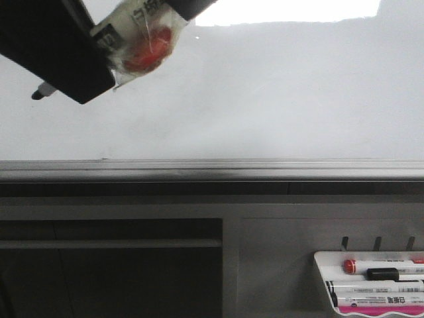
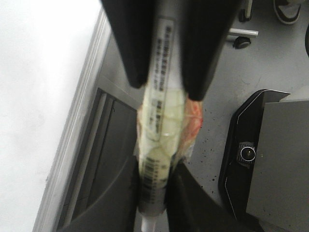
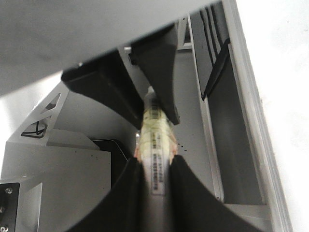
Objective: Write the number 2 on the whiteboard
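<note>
**A:** None of the number 2 shows on the whiteboard point(image 1: 265, 99); the part in the front view is bare, with only the light's glare along its top edge.

**B:** And the marker point(image 1: 142, 40)?

**A:** Up at the board's top-left corner, its dark end pointing left and down. Both wrist views show it pinched twice: the left gripper point(image 2: 153, 181) is closed round one stretch of the barrel, and the right gripper point(image 3: 157, 176) is closed round another.

**B:** So two arms on one pen. What is the risk?

**A:** If they pull unevenly, I'd expect the barrel to twist or slide out of one pair of fingers. The lumpy clear wrapping with something red under it makes the grip less sure.

**B:** Is the cap on?

**A:** I cannot tell; the tip is too small and dark. A capped tip would leave no line at all.

**B:** Anything else?

**A:** The pen sits high and far left. Starting there, the curved top may run off the board, and a tilted nib could skip.
</note>
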You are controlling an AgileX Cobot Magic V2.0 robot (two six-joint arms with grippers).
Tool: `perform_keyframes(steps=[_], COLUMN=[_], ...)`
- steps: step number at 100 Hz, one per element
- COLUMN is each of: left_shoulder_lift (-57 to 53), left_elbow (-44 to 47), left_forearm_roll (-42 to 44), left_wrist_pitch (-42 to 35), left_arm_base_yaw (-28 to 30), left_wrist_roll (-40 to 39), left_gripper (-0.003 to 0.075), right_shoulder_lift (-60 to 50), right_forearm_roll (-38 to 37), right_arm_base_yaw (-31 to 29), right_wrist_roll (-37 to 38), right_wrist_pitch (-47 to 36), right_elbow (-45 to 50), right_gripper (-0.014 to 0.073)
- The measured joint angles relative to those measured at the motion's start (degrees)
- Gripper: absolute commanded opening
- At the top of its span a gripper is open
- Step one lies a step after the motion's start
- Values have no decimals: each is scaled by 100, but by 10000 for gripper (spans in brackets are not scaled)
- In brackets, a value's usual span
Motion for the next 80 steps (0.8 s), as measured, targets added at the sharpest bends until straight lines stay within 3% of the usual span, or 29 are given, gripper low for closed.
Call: perform_keyframes(steps=[12,19,29,41,49,64,80], left_shoulder_lift=[0,0,0,-55,-206,-722,-1345], left_elbow=[0,0,0,0,0,0,0], left_forearm_roll=[0,0,32,97,190,315,342], left_wrist_pitch=[0,0,0,-30,-34,-34,-34], left_arm_base_yaw=[0,0,0,0,0,78,458], left_wrist_roll=[0,0,0,-12,-73,-289,-738], left_gripper=[-17,23,164,399,490,494,494], right_shoulder_lift=[0,0,0,0,-24,-148,-426], right_forearm_roll=[0,0,0,-20,-260,-1086,-1418], right_arm_base_yaw=[0,0,0,0,0,-11,-254], right_wrist_roll=[-1,-11,-11,5,244,1220,2140], right_wrist_pitch=[0,0,0,11,26,76,268], right_elbow=[0,0,0,0,-29,-255,-321], right_gripper=[-57,-57,-57,-57,-57,-57,-57])
